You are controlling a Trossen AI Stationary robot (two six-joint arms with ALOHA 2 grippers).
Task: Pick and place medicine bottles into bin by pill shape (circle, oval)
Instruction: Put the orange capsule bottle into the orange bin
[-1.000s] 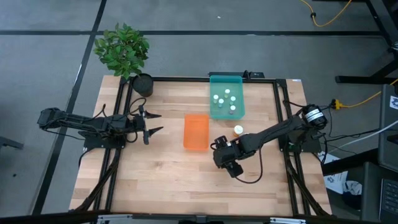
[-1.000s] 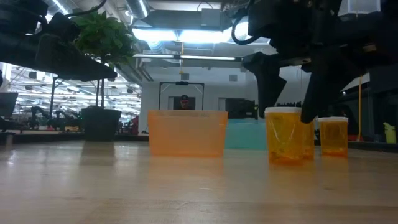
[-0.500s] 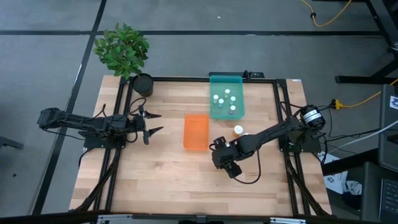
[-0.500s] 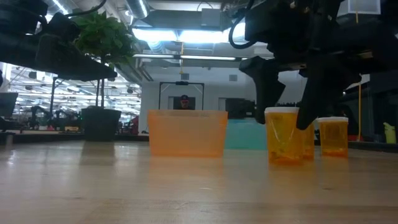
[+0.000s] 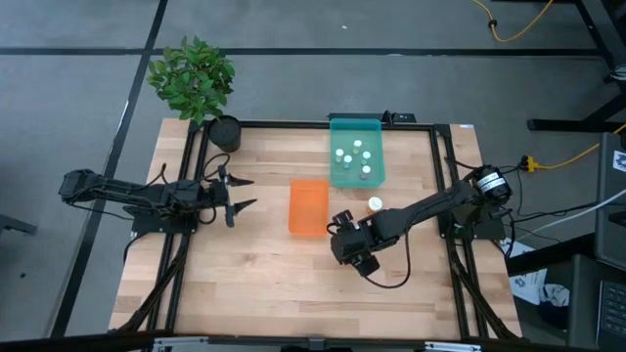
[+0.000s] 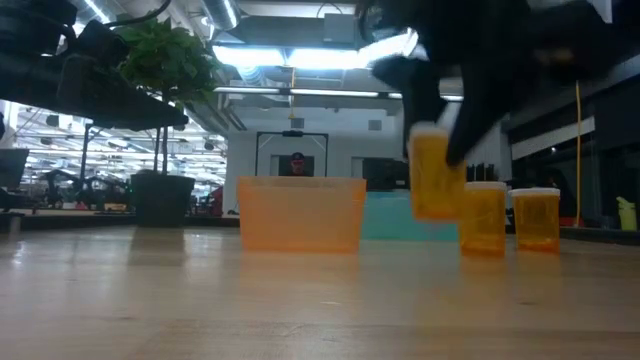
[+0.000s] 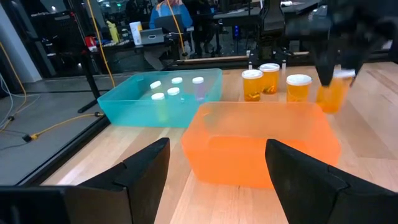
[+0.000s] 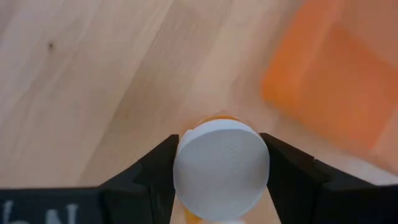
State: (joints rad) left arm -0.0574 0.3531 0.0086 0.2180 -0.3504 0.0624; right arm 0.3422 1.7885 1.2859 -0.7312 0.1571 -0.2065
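- Holding a small amber-orange plastic medicine bottle with a white cap [image 8: 221, 163], the right gripper [image 5: 349, 242] is closing its two dark fingers [image 8: 154, 177] around the cap, one on each side, both touching it.
- Bottle is sitting clear of the wooden tabletop [image 5: 254, 284] in the low view, near the table's middle, just beside the near right corner of the translucent orange rectangular bin [image 5: 308, 206].
- Handling, as a judgement: looking light, rigid, hard-walled plastic; smooth round cap is probably slippery, so a squeeze across the full cap width, as now, or just below it on the body is looking like the safest hold. Not fragile, but it could twist or slip if pinched off-centre.
- Orientation: long axis is running cap to base, roughly vertical, tilting slightly in the low view; cap is pointing up toward the wrist camera, base toward the table.
- Other amber bottles [image 6: 483, 217] are standing upright on the table toward the right edge; the teal rectangular bin [image 5: 356, 152] at the far edge is carrying several white-capped bottles [image 5: 354, 158].
- Left gripper [image 5: 235, 194] is waiting near the left edge with fingers spread wide, holding nothing.
- Pill shape inside the held bottle: cannot tell.
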